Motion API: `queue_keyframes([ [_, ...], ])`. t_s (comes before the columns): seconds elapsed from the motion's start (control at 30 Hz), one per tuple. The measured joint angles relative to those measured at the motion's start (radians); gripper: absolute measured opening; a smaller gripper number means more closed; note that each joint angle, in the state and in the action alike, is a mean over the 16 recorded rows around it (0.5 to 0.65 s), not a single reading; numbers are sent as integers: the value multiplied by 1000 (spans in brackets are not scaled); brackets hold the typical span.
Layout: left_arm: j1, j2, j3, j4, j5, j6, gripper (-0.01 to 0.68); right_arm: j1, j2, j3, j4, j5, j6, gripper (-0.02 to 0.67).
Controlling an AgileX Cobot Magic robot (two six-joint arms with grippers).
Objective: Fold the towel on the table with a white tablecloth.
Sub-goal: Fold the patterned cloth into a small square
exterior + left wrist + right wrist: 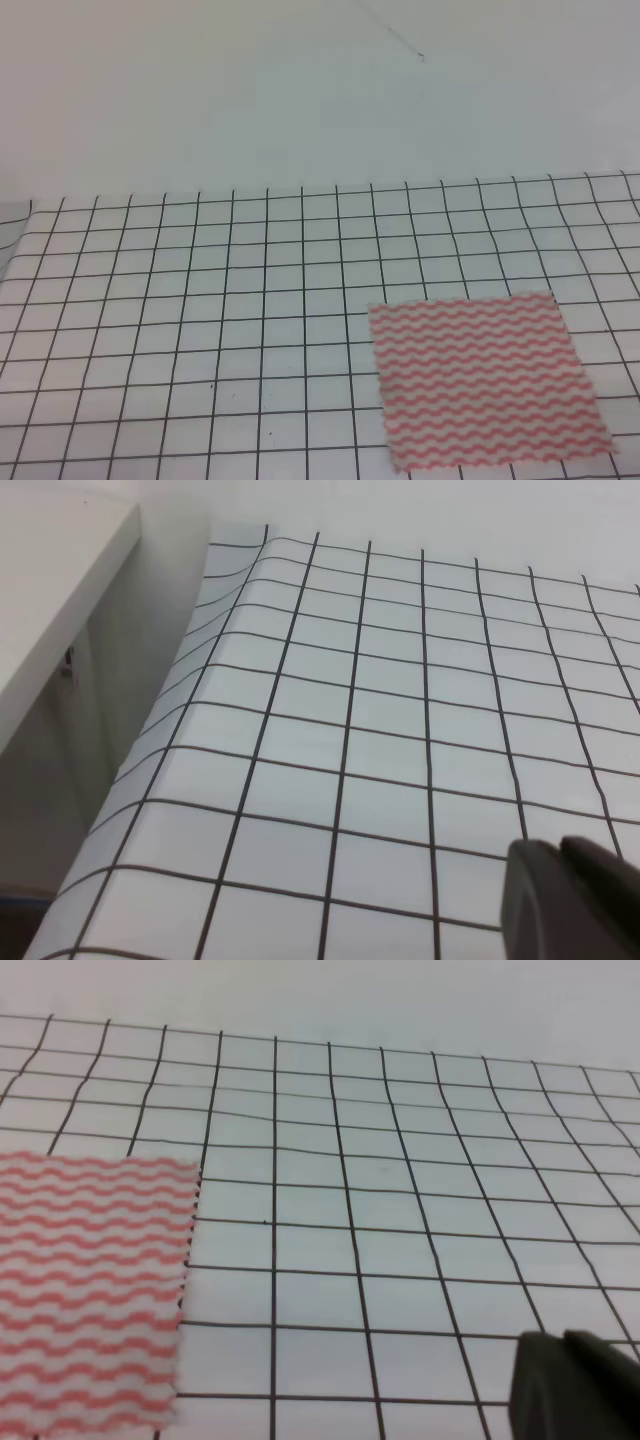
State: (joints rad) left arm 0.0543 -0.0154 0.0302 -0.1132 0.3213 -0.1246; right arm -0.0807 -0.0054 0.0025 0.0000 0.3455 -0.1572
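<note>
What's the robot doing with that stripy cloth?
Nothing is touching it right now. The towel lies flat and unfolded on the white tablecloth, toward the right side of the table. No arm shows in the overhead view. Each wrist camera only catches a dark bit of its own claw, left and right, above the grid cloth, so I can't tell if they're open. The folding hasn't begun.

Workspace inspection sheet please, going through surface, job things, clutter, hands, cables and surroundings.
Surface: white tablecloth with black grid, flat; its left edge droops over the table side.
Job's things: towel, pink wavy stripes, lying flat and unfolded at the front right.
Clutter: nothing seen.
Hands: only a dark part of the left hand and of the right hand shows; open or shut cannot be told.
Cables: nothing seen.
Surroundings: plain pale wall; white shelf left of the table.
</note>
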Motion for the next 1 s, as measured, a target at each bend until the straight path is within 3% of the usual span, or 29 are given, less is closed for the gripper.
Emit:
queue_keyframes([
  [1.0,0,0,0,0,0,0,0,0,0,0,0,0,0,-1],
])
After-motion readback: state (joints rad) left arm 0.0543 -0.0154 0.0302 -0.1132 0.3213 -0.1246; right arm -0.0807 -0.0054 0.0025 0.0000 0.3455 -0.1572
